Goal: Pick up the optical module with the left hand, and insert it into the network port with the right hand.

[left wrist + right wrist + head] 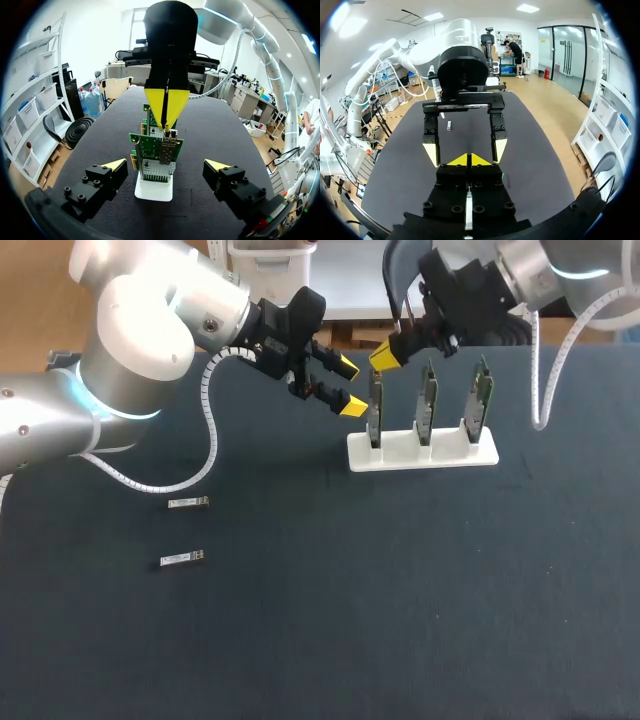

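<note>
Right tool (165, 124) pinched closed, tips touching optical module (170, 139) on network card (152, 157), left tool (166, 165) wide open

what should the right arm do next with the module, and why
Probably ease the right gripper a little further down, so the optical module seats in the network port. Its tips are pinched shut against the module right at the card's top edge, and the left gripper stands open, clear of the card.
</note>
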`<action>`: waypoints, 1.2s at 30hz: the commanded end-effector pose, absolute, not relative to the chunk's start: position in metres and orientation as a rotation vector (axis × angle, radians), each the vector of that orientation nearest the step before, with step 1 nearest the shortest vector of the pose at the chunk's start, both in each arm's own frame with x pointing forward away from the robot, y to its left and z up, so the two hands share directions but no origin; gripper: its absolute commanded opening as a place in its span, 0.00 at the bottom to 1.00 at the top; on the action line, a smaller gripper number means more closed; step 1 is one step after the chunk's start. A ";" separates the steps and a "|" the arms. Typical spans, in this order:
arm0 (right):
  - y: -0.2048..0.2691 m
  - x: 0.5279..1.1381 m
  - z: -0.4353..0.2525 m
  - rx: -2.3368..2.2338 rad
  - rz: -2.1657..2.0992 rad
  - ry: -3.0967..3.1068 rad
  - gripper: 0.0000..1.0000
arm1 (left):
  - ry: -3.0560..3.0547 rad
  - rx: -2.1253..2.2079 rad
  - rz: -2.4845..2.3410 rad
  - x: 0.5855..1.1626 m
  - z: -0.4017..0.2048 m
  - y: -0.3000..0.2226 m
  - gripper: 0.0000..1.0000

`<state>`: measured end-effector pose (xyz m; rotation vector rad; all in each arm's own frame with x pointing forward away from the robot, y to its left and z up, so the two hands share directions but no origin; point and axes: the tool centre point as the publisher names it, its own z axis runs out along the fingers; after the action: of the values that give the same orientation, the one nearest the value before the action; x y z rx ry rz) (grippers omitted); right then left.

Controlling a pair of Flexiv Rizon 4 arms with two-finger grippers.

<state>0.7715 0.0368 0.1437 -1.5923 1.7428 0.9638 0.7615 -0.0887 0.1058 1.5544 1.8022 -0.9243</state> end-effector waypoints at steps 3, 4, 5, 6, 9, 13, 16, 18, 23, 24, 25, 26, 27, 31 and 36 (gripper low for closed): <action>0.038 0.773 0.140 -1.594 0.964 1.753 0.00 | 1.805 1.559 -0.925 0.763 0.106 -0.089 1.00; 0.037 0.773 0.140 -1.592 0.968 1.755 0.00 | 1.805 1.559 -0.925 0.763 0.106 -0.089 1.00; 0.037 0.773 0.140 -1.593 0.969 1.756 0.00 | 1.805 1.559 -0.925 0.763 0.106 -0.089 1.00; 0.038 0.772 0.139 -1.594 0.969 1.757 0.00 | 1.805 1.559 -0.925 0.763 0.106 -0.089 1.00; 0.039 0.770 0.137 -1.598 0.976 1.760 0.00 | 1.805 1.559 -0.925 0.763 0.106 -0.089 1.00; 0.040 0.767 0.133 -1.606 0.985 1.770 0.00 | 1.805 1.559 -0.925 0.763 0.106 -0.089 1.00; 0.040 0.766 0.130 -1.614 0.981 1.777 0.00 | 1.805 1.559 -0.925 0.763 0.106 -0.089 1.00; 0.039 0.766 0.130 -1.611 0.976 1.780 0.00 | 1.805 1.559 -0.925 0.763 0.106 -0.089 1.00; 0.037 0.768 0.133 -1.592 0.983 1.776 0.00 | 1.805 1.559 -0.925 0.763 0.106 -0.089 1.00; 0.037 0.769 0.136 -1.579 0.997 1.769 0.00 | 1.805 1.559 -0.925 0.763 0.106 -0.089 1.00; 0.036 0.769 0.138 -1.568 1.009 1.761 0.00 | 1.805 1.559 -0.925 0.763 0.106 -0.089 1.00; 0.036 0.769 0.141 -1.563 1.016 1.751 0.00 | 1.805 1.559 -0.925 0.763 0.106 -0.089 1.00; 0.035 0.769 0.144 -1.556 1.024 1.743 0.00 | 1.805 1.559 -0.925 0.763 0.106 -0.089 1.00; 0.034 0.767 0.157 -1.536 1.059 1.702 0.00 | 1.805 1.559 -0.925 0.763 0.106 -0.089 1.00; 0.029 0.766 0.175 -1.523 1.054 1.652 0.00 | 1.805 1.559 -0.925 0.763 0.106 -0.089 1.00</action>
<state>0.7697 0.0360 0.1696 -1.5298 1.6632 1.0572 0.7615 -0.0888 0.1058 1.5545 1.8021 -0.9243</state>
